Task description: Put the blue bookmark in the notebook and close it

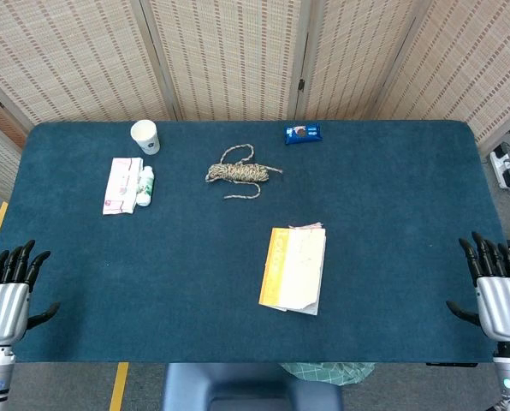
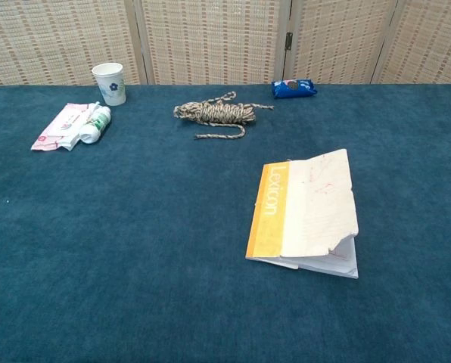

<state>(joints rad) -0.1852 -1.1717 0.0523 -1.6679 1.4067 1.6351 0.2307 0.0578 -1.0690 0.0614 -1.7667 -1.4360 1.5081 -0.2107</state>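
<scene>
Head view | notebook closed on table | cup upright

Bright, even, diffuse lighting from overhead. Soft faint shadows only, under closed orange-spined paper notebook on dark blue felt table. No glare. Sharp focus throughout.
</scene>
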